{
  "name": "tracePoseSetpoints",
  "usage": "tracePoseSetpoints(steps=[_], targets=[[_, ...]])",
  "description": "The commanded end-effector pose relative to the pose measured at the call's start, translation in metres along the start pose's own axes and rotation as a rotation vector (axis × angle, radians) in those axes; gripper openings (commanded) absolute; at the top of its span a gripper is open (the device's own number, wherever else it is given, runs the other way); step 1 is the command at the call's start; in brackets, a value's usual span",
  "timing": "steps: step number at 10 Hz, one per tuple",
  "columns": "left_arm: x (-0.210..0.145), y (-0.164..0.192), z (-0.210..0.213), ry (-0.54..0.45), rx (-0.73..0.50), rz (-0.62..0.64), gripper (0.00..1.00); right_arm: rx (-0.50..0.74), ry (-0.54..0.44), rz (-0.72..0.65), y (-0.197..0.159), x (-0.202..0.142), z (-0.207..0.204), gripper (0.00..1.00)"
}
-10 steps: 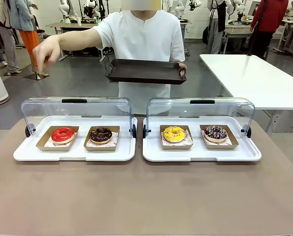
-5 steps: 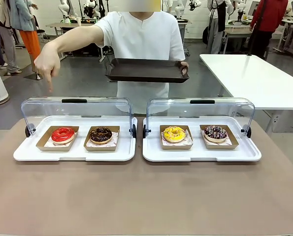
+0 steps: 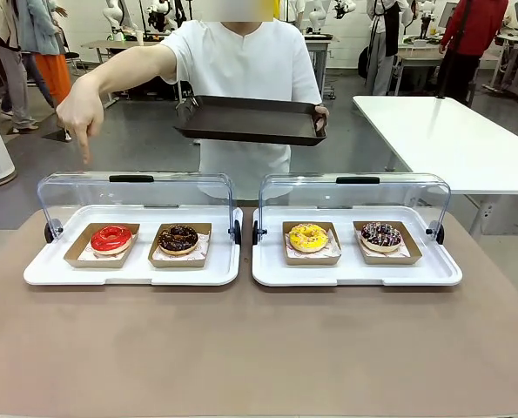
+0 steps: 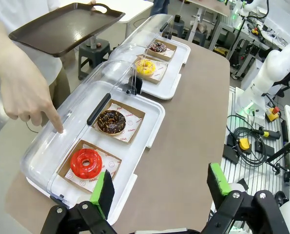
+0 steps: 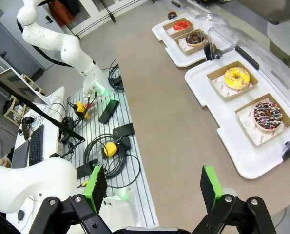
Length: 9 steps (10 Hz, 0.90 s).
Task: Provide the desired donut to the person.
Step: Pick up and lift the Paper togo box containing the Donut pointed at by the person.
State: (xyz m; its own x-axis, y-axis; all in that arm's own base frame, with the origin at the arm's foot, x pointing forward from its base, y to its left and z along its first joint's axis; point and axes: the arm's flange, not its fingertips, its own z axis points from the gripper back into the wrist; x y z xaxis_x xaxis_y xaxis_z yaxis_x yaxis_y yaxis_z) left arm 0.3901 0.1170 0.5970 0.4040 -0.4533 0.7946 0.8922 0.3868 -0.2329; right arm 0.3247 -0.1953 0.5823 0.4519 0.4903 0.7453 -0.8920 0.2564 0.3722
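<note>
Four donuts are out, and I take the red-glazed donut [image 3: 111,238] as my mark: the chocolate donut [image 3: 178,238] lies just beside it, with a clear lid [image 3: 137,190] raised behind both. The person [image 3: 245,65] aims a pointing hand [image 3: 80,111] down above the red one — a brown tray [image 3: 250,122] is held farther back. My left gripper [image 4: 159,180] and right gripper [image 5: 152,178] both gape wide, holding nothing.

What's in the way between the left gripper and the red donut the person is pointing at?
Nothing visible. The clear lid stands open at the far side, leaving the red donut exposed toward the left gripper. The person's hand points from above the lid, beyond the donut.
</note>
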Motion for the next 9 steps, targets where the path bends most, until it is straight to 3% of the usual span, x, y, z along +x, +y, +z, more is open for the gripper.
tracePoseSetpoints(steps=[1,9], targets=[[0.0025,0.0012,-0.0005,-0.010,0.008,-0.003,1.00,-0.004,-0.003,-0.004,-0.0006,-0.0009,0.0019,1.00],[0.0025,0.0012,-0.0005,-0.010,0.008,-0.003,1.00,-0.004,-0.003,-0.004,-0.0006,-0.0009,0.0019,1.00]])
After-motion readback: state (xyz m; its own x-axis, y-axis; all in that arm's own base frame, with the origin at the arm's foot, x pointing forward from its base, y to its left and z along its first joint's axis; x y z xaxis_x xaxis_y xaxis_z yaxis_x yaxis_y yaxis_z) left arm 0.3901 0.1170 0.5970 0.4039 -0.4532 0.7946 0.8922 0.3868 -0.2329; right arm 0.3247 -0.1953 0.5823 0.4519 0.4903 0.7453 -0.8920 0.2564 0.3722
